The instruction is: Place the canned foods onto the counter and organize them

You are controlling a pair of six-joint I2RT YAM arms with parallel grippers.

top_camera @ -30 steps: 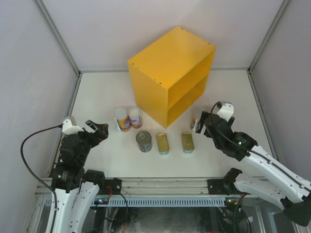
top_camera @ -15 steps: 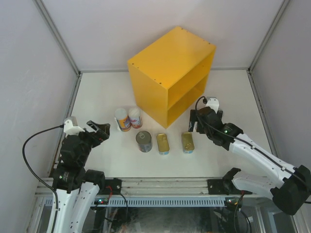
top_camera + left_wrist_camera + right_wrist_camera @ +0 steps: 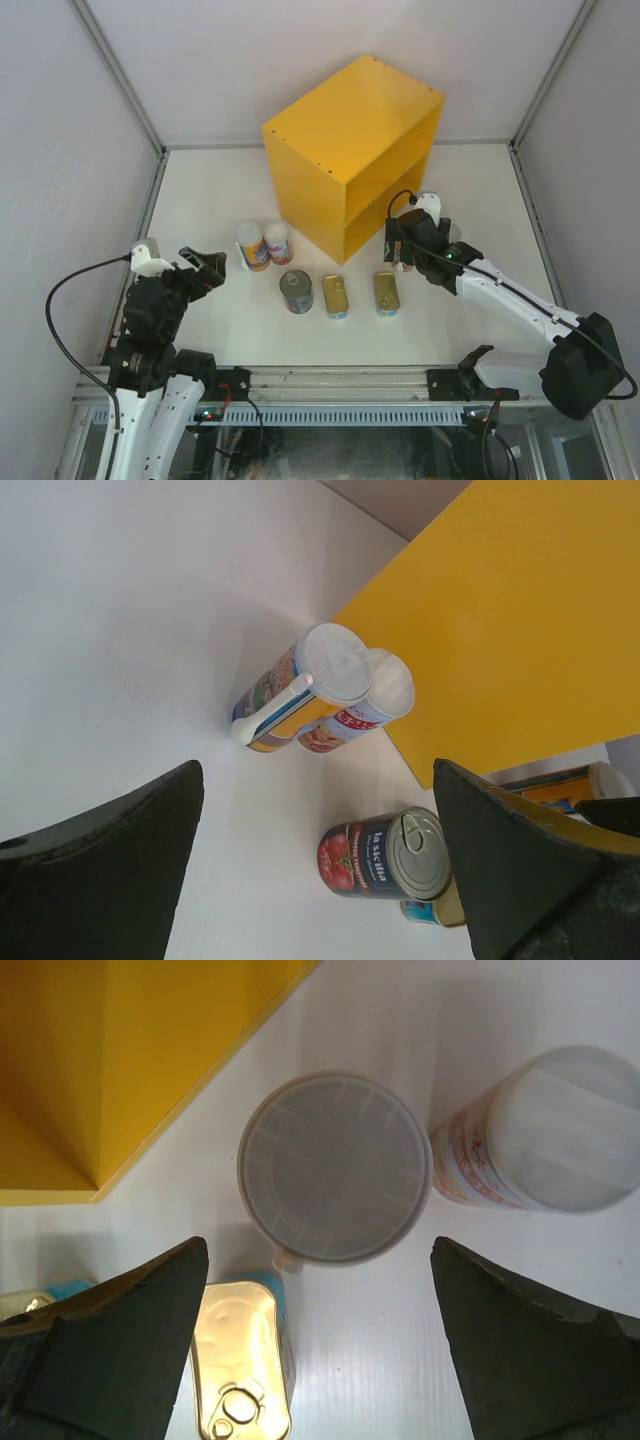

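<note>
As fingers point(image 3: 100, 1360) gape, right arm point(image 3: 500, 294) above can point(image 3: 330, 1180)

Here's a robotics lab cell, not a kitchen: a white table point(image 3: 200, 200) boxed in by plain pale wall panels point(image 3: 60, 120) on aluminium posts point(image 3: 115, 70). At six o'clock, a slotted aluminium rail point(image 3: 340, 383) carries the left arm point(image 3: 150, 320) and right arm point(image 3: 510, 300). A black cable point(image 3: 50, 320) loops loose at eight o'clock, and a bare yellow shelf box point(image 3: 350, 120) stands at twelve.
</note>
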